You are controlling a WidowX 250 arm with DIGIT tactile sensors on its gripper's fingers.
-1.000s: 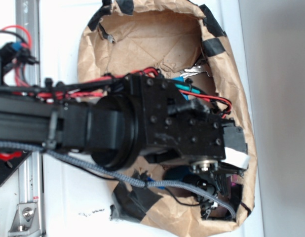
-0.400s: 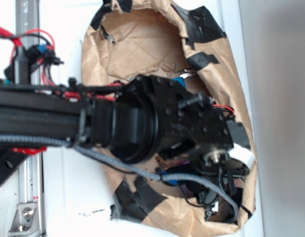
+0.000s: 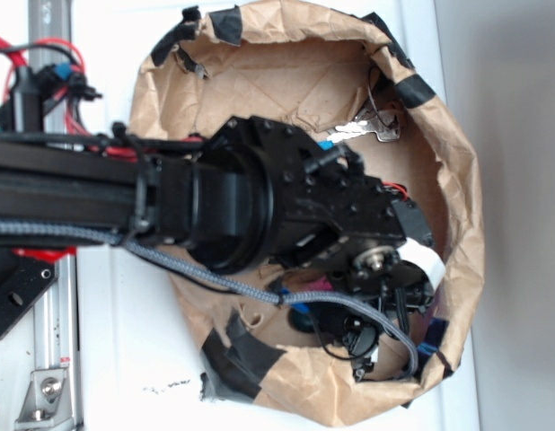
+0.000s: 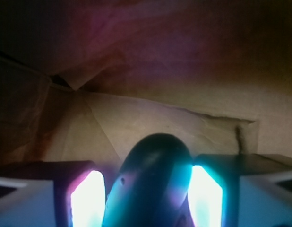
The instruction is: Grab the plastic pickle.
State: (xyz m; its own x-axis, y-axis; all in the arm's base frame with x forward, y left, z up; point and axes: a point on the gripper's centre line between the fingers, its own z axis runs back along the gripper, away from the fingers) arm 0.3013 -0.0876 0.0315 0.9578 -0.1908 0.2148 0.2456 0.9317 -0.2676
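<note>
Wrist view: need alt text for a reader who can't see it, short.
A dark teal, glossy plastic pickle with a rounded end sits between the two glowing fingers of the gripper, which press against its sides. Behind it is the creased brown paper of the bag's inside, dimly lit.

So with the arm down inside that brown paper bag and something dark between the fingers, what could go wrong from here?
1. In the wrist view the dark teal glossy plastic pickle sits between the two glowing fingers; its rounded, shiny surface could slip out, and contact on both sides is unclear.
2. The crumpled brown paper bag crowds the gripper, so lifting might snag the paper.
3. The grey braided cable drapes over the taped rim and could catch.
</note>
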